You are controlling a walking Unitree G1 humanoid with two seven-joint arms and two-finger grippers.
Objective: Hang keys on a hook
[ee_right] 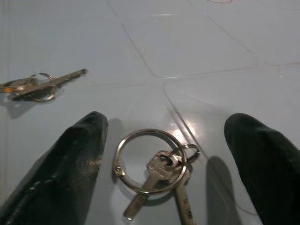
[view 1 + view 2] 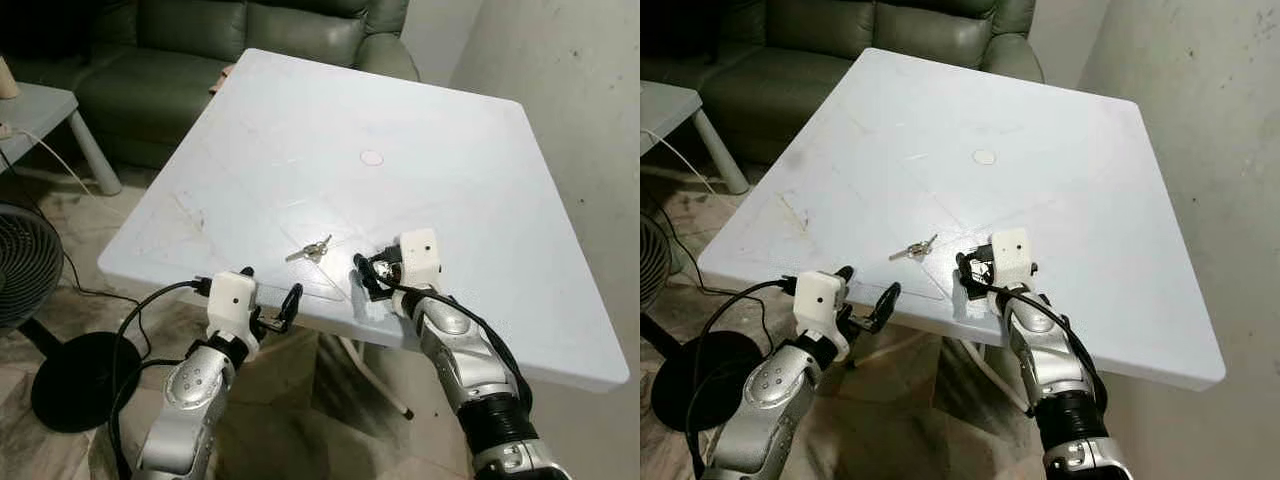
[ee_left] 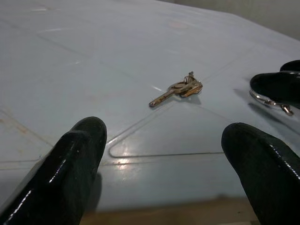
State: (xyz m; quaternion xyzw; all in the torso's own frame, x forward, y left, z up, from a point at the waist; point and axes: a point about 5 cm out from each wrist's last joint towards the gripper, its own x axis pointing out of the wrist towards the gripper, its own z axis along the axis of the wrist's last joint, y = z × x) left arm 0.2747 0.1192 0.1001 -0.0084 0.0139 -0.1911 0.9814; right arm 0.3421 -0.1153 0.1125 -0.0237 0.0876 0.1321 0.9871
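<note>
A loose bunch of keys (image 2: pixel 310 250) lies on the white table (image 2: pixel 330 130) near its front edge. A second set, a key ring with keys (image 1: pixel 157 171), lies flat on the table between the fingers of my right gripper (image 2: pixel 368 278), which is open and low over it. My left gripper (image 2: pixel 272 290) hovers open at the table's front edge, just short of the loose bunch (image 3: pixel 177 90). In the left wrist view a right finger (image 3: pixel 276 84) shows with the ring under it.
A green sofa (image 2: pixel 250 40) stands behind the table. A fan (image 2: pixel 25 265) on a round base and a grey side table (image 2: pixel 40 105) are at the left. A bare wall (image 2: pixel 580 60) runs along the right. A small round mark (image 2: pixel 371 157) sits mid-table.
</note>
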